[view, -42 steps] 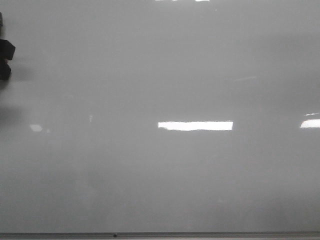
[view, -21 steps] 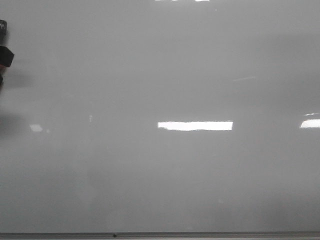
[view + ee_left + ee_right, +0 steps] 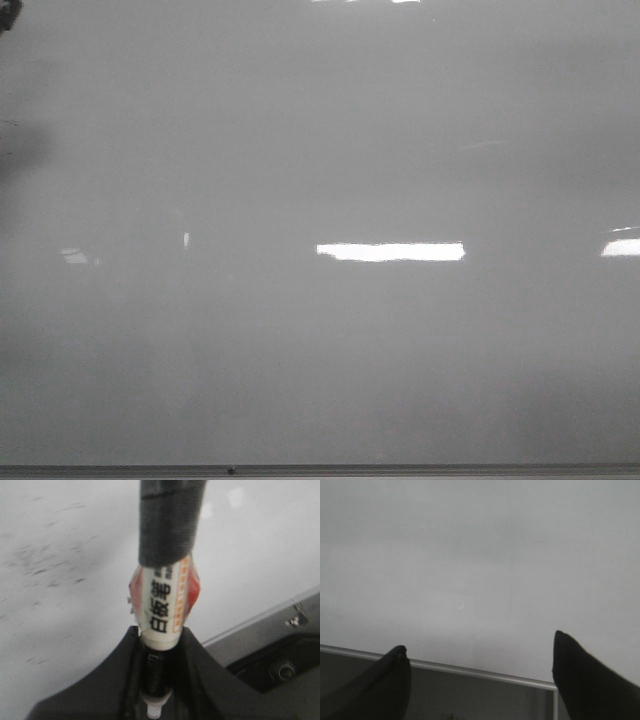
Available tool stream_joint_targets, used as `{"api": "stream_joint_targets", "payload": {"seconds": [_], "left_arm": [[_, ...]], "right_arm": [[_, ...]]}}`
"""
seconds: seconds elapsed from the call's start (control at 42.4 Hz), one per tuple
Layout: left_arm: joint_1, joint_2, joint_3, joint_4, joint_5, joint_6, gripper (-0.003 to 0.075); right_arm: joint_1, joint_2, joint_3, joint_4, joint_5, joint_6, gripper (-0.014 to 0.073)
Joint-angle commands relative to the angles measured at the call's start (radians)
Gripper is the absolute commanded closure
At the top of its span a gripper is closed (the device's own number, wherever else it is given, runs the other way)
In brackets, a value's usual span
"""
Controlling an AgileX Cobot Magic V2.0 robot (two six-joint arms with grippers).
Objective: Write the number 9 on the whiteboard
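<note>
The whiteboard point(image 3: 320, 340) fills the front view, glossy pale grey with bright light reflections on it. The number 9 is out of view in every frame. My left gripper point(image 3: 161, 632) is shut on a white-labelled marker point(image 3: 162, 605) whose far end is wrapped in grey tape point(image 3: 167, 520). It hovers over the whiteboard point(image 3: 60, 630), where only faint dark smudges point(image 3: 45, 565) show. Only a dark scrap of that arm point(image 3: 8, 12) shows in the front view's top left corner. My right gripper point(image 3: 480, 647) is open and empty over the whiteboard point(image 3: 480, 555), near its edge.
A thin grey metal frame point(image 3: 400, 469) runs along the board's near edge. The same frame point(image 3: 470, 670) and a corner of it lie between the right fingers. Past the frame point(image 3: 260, 615) in the left wrist view sits dark equipment point(image 3: 280, 665).
The dark gripper part at the left edge of the front view has moved upward and nearly out of view. The board's surface now shows small thin dark marks where the gripper was.
</note>
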Motion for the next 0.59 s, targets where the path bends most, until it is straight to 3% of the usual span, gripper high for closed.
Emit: {"api": "stream_joint_targets", "payload": {"seconds": [0.0, 0.118, 0.26, 0.401, 0.567], "left_arm": [[-0.065, -0.03, -0.058, -0.12, 0.066, 0.186, 0.0739], [-0.169, -0.03, -0.061, -0.202, 0.109, 0.33, 0.0739], [-0.302, -0.03, -0.061, -0.207, 0.115, 0.358, 0.0739], [-0.436, -0.03, -0.061, -0.207, 0.111, 0.36, 0.0739], [-0.572, -0.03, -0.061, -0.207, 0.102, 0.36, 0.0739]], "right_arm": [[0.002, 0.05, -0.061, 0.041, -0.008, -0.049, -0.0008], [0.002, 0.103, -0.087, 0.155, 0.03, -0.172, -0.0008], [0.029, 0.152, -0.097, 0.307, 0.048, -0.397, -0.0008], [0.116, 0.192, -0.097, 0.425, 0.082, -0.611, -0.0008], [0.27, 0.225, -0.101, 0.505, 0.116, -0.751, -0.0008]]}}
